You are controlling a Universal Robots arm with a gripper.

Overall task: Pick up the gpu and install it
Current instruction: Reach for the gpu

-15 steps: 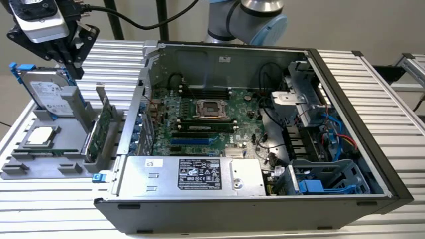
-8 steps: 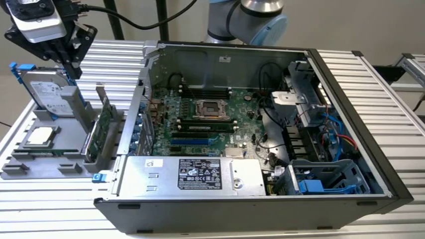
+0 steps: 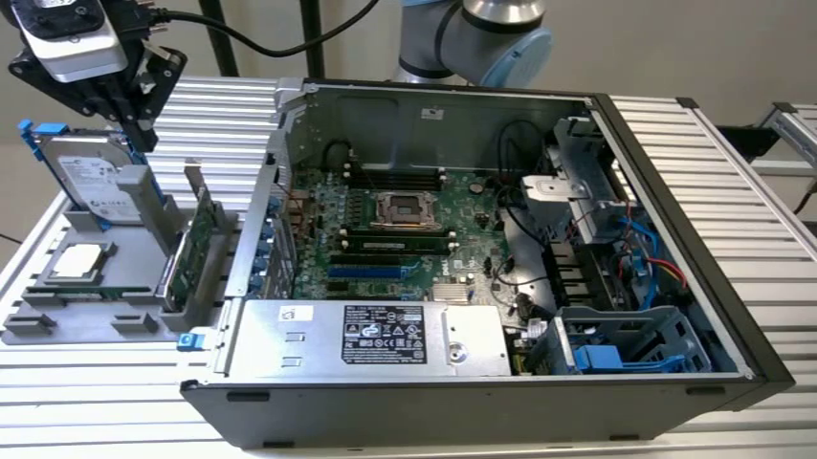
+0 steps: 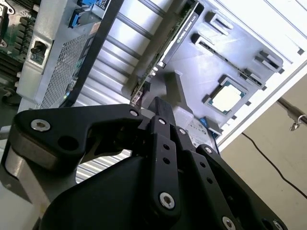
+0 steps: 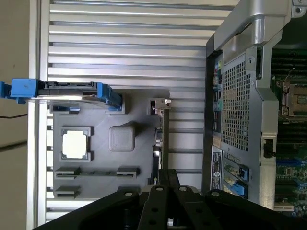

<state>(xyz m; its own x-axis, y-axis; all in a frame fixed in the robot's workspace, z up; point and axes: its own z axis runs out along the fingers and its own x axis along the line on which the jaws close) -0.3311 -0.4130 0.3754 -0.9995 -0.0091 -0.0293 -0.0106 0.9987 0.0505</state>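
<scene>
The gripper [image 3: 136, 126] hangs high in the air. Its jaws look pressed together, with nothing between them. The gpu [image 3: 191, 251] is not picked up. It stands on its thin edge in a slot of the gray tray [image 3: 83, 328], lower than the jaws and off to the exterior view's right of them.

The exterior view tells how high the jaws are. They are up by the top of the hard drive [image 3: 92, 182], well above the card. This view also looks into the open computer case [image 3: 664, 387], which is past the card from the jaws. The green board [image 3: 383, 244] lies inside it.

The first wrist view looks down past the gripper [image 5: 168, 174]. Here the gpu [image 5: 161, 139] is a thin line that runs out from under the tips. The square chip [image 5: 75, 143] sits in the tray on one side of the jaws, and the case [image 5: 240, 28] is on the other side.

In the second wrist view, the long edge of the gpu [image 4: 182, 28] stretches away beyond the gripper [image 4: 160, 106], with the chip [image 4: 228, 98] beside it.
</scene>
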